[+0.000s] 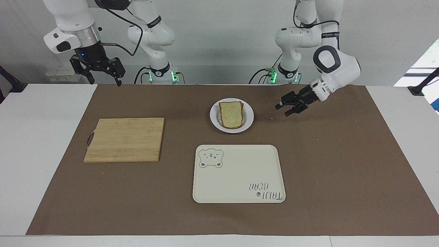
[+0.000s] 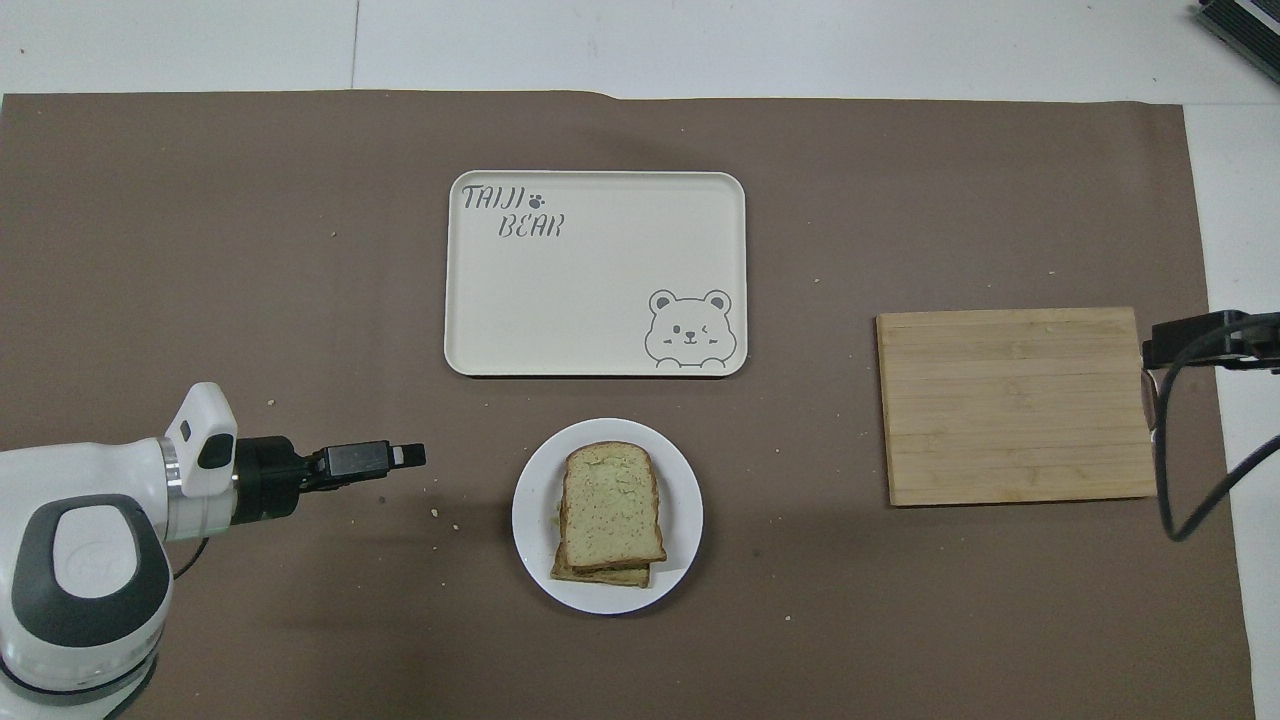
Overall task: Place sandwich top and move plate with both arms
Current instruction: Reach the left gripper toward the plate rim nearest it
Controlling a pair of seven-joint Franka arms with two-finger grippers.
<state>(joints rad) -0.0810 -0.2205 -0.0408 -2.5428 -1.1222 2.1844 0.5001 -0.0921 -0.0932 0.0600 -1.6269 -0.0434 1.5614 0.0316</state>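
The sandwich top is a speckled tan slice lying on another slice on the small white plate, which is on the brown mat close to the robots. It shows in the overhead view too, on the plate. My left gripper is open and empty, low over the mat beside the plate toward the left arm's end, a short gap from the rim; it also shows in the overhead view. My right gripper is open and empty, raised over the mat's corner at the right arm's end.
A cream tray with a bear drawing lies farther from the robots than the plate. A wooden cutting board lies toward the right arm's end. Crumbs dot the brown mat.
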